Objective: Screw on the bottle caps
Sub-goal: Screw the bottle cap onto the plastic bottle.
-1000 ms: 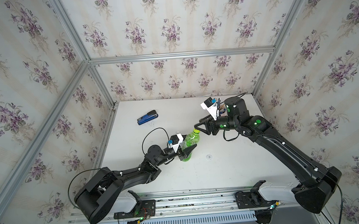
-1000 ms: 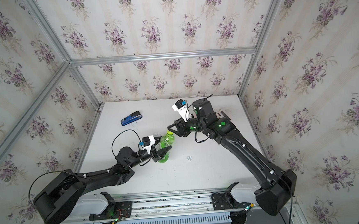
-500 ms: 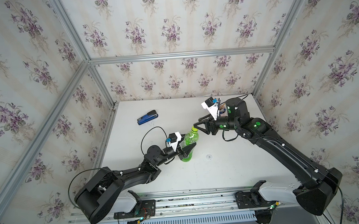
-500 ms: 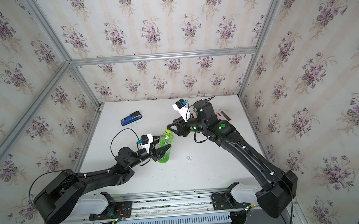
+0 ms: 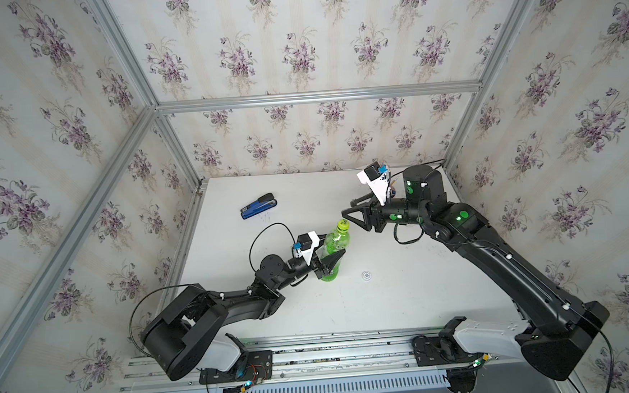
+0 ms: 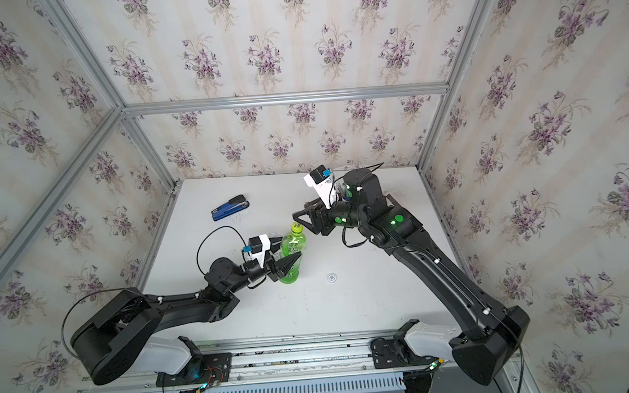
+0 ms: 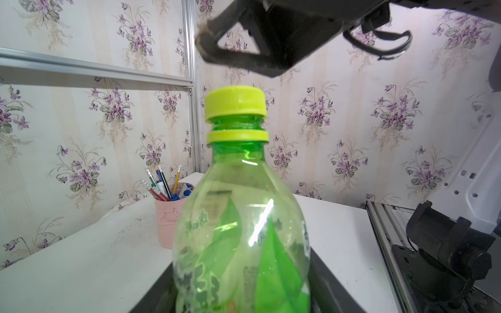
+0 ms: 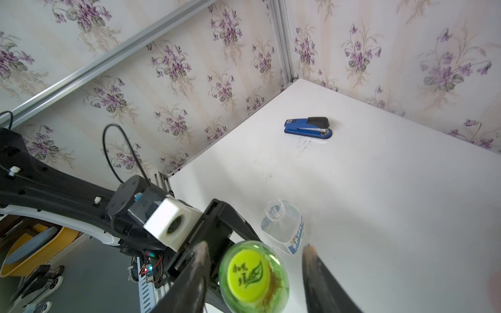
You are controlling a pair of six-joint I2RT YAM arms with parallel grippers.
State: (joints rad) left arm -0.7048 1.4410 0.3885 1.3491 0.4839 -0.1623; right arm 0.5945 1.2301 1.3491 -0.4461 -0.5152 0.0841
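**A:** Where is the green bottle (image 5: 333, 241)?

**B:** Upright near the middle of the table (image 5: 405, 304). The left gripper (image 5: 333, 247) is clamped on its body, reaching in from the left edge's side.

**A:** And the top?

**B:** The yellow-green cap (image 5: 342, 224) sits on the neck. The right gripper (image 5: 347, 207) hangs just beside it, jaws apart, coming from the near right corner.

**A:** Anything else?

**B:** A white cap (image 5: 366, 275) lies flat, apart from the bottle's base on the right-edge side. A blue stapler (image 5: 258, 205) lies near the far left corner.
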